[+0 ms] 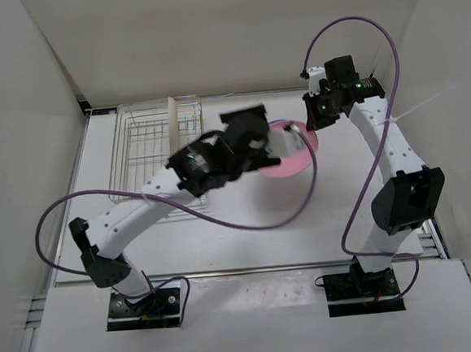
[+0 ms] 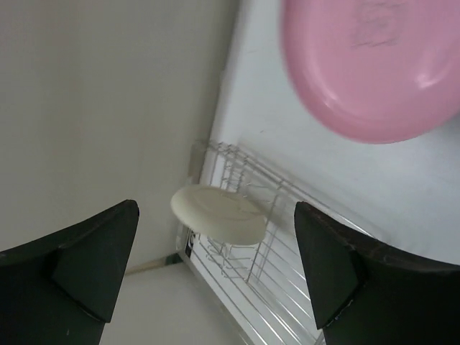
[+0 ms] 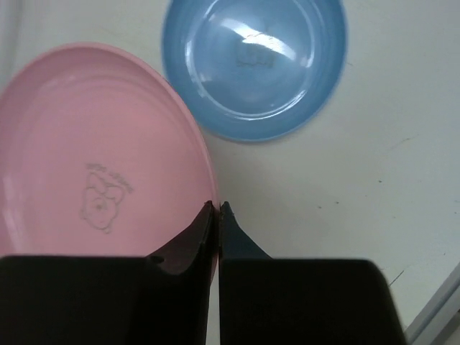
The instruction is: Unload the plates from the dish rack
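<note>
Outside the dish rack (image 1: 148, 154): two plates (image 3: 93, 165); inside, one cream plate (image 2: 219, 213).

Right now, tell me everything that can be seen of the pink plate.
The pink plate is round, shallow, glossy and plastic-looking, with a faint cartoon figure printed at its centre. It is held face up above the white table, outside the dish rack, close beside the light blue plate; whether their rims touch is unclear. The shut right gripper holds it by its rim. In the top view the left arm covers part of it.
</note>
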`<action>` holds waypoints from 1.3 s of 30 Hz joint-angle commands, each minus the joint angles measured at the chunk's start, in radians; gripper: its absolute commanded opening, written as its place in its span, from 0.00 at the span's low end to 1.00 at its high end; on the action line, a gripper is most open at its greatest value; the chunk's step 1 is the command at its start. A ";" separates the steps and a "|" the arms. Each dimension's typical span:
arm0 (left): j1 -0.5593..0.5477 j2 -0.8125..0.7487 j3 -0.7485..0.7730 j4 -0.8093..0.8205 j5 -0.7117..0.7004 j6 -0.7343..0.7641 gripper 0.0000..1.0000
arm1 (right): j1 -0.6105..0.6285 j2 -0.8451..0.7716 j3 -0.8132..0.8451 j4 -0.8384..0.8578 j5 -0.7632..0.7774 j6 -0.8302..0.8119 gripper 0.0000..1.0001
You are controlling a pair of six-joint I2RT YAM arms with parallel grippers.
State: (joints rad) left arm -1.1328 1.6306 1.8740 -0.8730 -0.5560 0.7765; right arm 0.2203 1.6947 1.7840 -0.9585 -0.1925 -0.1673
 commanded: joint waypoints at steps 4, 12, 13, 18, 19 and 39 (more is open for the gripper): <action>0.425 -0.247 -0.030 0.051 0.071 -0.097 1.00 | -0.085 0.101 0.018 0.236 0.011 0.107 0.00; 0.680 -0.408 -0.269 0.071 0.240 -0.258 1.00 | -0.095 0.237 0.095 0.332 0.010 0.149 0.00; 0.721 -0.431 -0.285 0.094 0.263 -0.296 1.00 | -0.095 0.249 0.086 0.351 0.021 0.149 0.00; 0.843 -0.453 -0.335 0.104 0.340 -0.411 1.00 | -0.107 0.298 0.075 0.424 0.028 0.158 0.00; 0.861 -0.453 -0.335 0.104 0.375 -0.428 1.00 | -0.107 0.298 0.065 0.440 0.037 0.158 0.00; 1.079 -0.511 -0.466 0.097 0.674 -0.559 1.00 | -0.116 0.451 0.149 0.435 0.073 0.120 0.00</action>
State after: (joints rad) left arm -0.0631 1.1637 1.4136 -0.7742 0.0513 0.2382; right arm 0.1066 2.1422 1.8729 -0.5518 -0.1070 -0.0422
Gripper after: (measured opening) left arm 1.000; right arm 0.009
